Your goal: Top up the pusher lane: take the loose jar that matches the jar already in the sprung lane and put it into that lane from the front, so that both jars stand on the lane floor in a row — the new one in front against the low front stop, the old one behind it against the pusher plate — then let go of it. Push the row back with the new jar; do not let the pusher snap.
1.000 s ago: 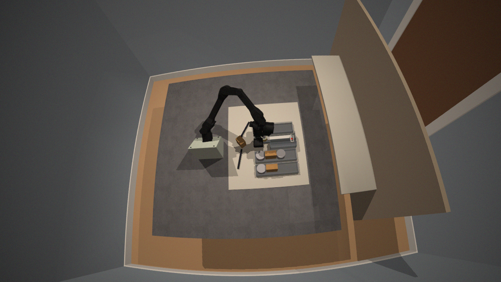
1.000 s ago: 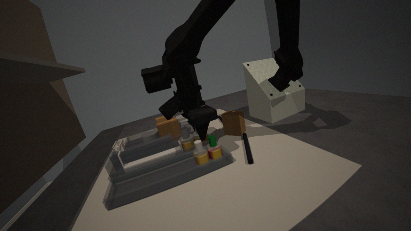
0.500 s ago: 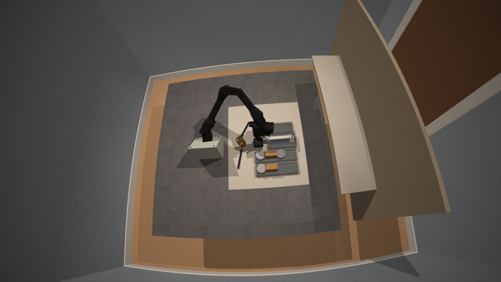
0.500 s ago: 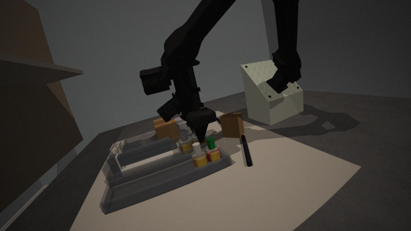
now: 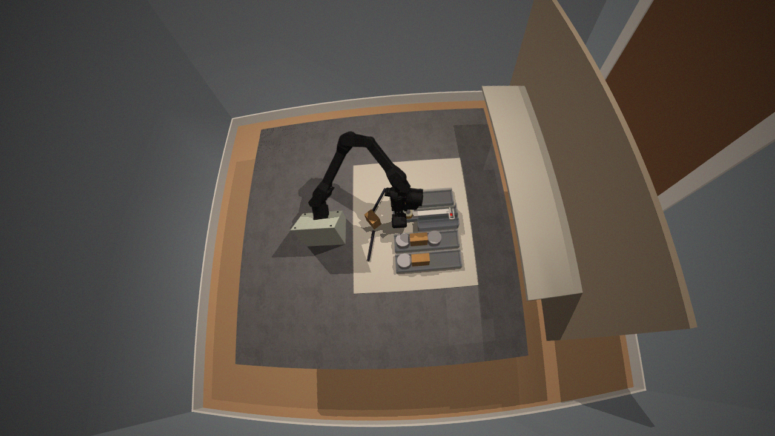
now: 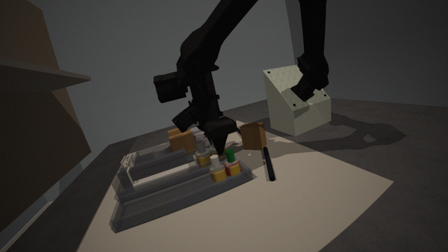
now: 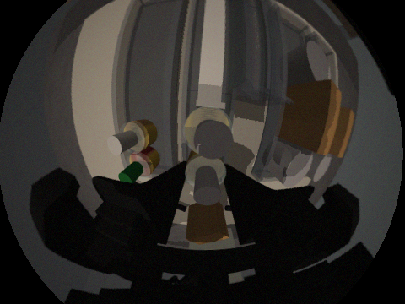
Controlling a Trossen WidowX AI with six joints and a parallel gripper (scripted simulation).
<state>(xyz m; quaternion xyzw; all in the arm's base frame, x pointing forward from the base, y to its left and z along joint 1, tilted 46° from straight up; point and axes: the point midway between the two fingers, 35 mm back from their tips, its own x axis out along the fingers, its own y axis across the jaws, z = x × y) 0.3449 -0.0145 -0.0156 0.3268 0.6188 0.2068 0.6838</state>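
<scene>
The black parallel-jaw gripper (image 6: 219,147) points down at the front end of the grey plastic lane tray (image 6: 150,200), clenched on a small yellow-banded jar with a grey cap (image 7: 207,188). Only the wrist view shows this grasp plainly: the held jar sits between the two dark fingers, and directly ahead of it, in line down the pale lane floor (image 7: 216,34), stands a second yellow-banded jar with a grey cap (image 7: 209,132). The two look to be touching or nearly so, though the fisheye makes that hard to judge.

The exterior view hides most of the held jar behind the gripper, but shows the jar ahead of it (image 6: 202,155) upright. It also shows two loose jars near the tray's front: a white-capped yellow jar (image 6: 216,170) and a green-capped red jar (image 6: 231,165), side by side.

From the top, the jars are covered by the wrist; that view also shows the pale mat (image 5: 368,270), a thin black rod (image 5: 373,238) lying beside the tray, and a brown box (image 5: 372,218) near the beige arm pedestal (image 5: 335,235).
</scene>
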